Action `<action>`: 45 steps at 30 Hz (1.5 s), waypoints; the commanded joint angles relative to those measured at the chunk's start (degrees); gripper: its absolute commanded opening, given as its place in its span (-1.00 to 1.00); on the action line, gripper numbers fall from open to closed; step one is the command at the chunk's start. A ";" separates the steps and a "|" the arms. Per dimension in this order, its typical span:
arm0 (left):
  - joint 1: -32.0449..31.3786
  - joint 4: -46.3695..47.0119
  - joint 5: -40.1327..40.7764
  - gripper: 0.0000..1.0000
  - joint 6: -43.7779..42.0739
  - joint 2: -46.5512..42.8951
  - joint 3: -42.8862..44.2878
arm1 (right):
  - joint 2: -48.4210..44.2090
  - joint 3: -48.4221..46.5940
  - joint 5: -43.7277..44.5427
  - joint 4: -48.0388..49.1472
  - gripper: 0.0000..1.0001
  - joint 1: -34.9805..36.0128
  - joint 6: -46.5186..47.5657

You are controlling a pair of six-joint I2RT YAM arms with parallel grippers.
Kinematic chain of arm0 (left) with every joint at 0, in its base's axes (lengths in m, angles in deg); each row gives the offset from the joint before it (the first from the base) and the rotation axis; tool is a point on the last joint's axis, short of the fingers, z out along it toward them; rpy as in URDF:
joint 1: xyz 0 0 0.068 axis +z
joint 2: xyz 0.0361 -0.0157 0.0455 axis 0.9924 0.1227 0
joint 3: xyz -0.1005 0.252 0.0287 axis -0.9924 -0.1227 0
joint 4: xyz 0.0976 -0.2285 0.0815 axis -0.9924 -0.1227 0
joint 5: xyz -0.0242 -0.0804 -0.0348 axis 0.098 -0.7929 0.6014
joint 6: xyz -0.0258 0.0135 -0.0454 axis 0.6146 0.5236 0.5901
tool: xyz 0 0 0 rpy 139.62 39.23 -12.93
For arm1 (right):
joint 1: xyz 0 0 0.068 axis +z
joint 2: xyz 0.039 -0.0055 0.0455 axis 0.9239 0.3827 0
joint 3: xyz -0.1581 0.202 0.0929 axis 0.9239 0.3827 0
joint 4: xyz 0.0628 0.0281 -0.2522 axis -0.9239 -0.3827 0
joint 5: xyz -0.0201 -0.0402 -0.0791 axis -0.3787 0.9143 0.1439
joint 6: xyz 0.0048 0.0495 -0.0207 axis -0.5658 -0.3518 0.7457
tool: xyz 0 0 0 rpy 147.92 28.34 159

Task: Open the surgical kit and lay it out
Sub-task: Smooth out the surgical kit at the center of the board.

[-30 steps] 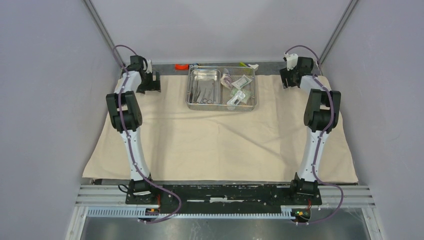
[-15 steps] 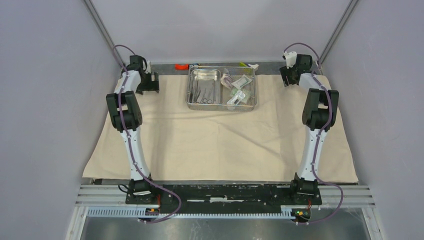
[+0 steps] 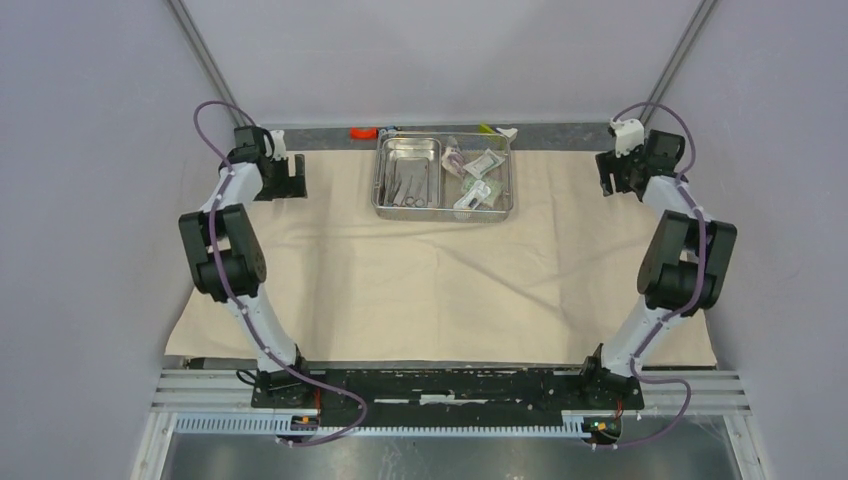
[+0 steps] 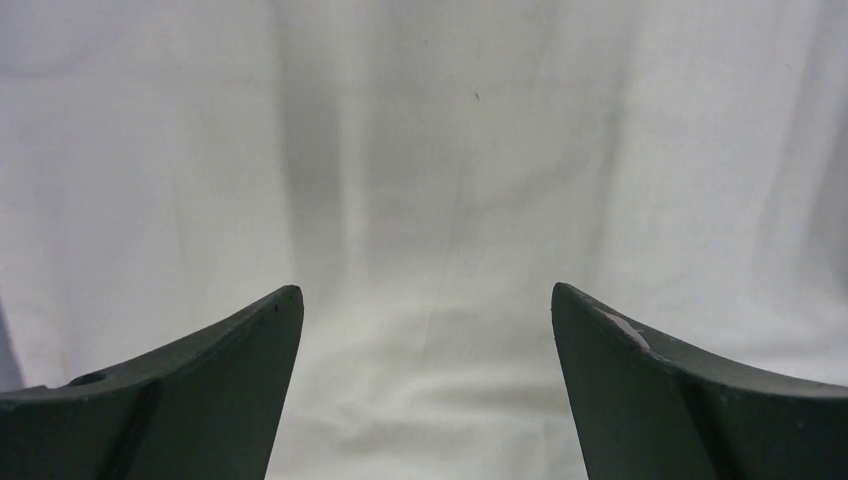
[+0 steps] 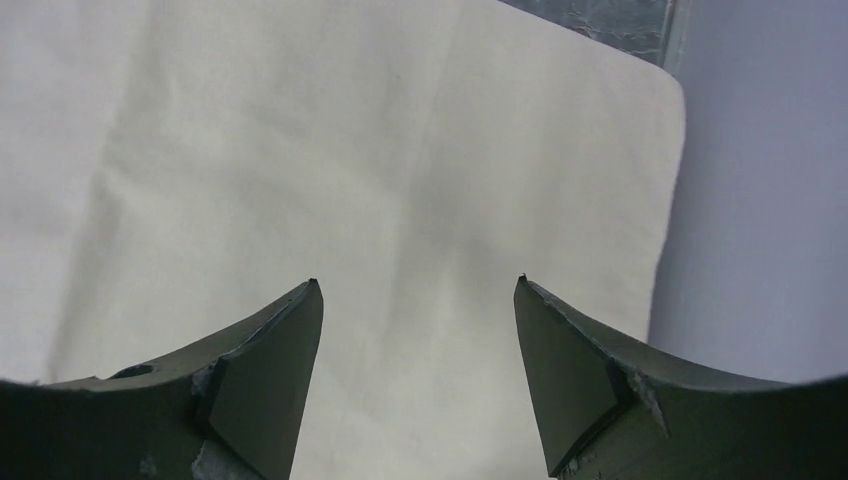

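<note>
Right now my left gripper [image 4: 425, 300] hangs with its jaws spread fully wide and nothing between them, above the far left corner of the beige cloth wrap [image 3: 400, 290]. My right gripper [image 5: 418, 285] is parted too and just as empty. It hangs over the far right corner, where the cloth's straight side edge runs just beside the grey wall [image 5: 770, 200]. Walls stand close on both sides of me, so the open room lies inward and toward my bases. The wrap is spread soft and faintly creased across nearly the whole table, its near half bare. At the middle of its far edge sits the shiny rectangular steel tray [image 3: 445, 214]. A smaller inner tray [image 3: 405, 150] in its left part holds thin metal instruments [image 3: 407, 188], and sealed packets [image 3: 480, 165] lie in its right part.
</note>
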 commanded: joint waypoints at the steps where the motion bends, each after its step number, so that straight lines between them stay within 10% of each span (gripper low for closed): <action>1: -0.24 3.96 -3.50 1.00 -10.53 -13.10 -9.99 | -12.19 9.65 -7.73 -1.57 0.55 -0.34 8.64; 10: 0.06 -4.52 -1.05 1.00 -32.05 -31.25 -33.04 | -32.16 32.67 -8.52 -12.75 0.54 -0.71 26.36; 23: 0.78 -7.33 9.07 1.00 -42.76 -34.69 -49.81 | -38.88 45.43 -3.79 -16.12 0.52 -2.42 33.56; 45: 0.69 -15.48 11.34 0.95 -48.22 -46.44 -57.66 | -38.71 49.99 3.34 -20.96 0.47 -5.48 41.90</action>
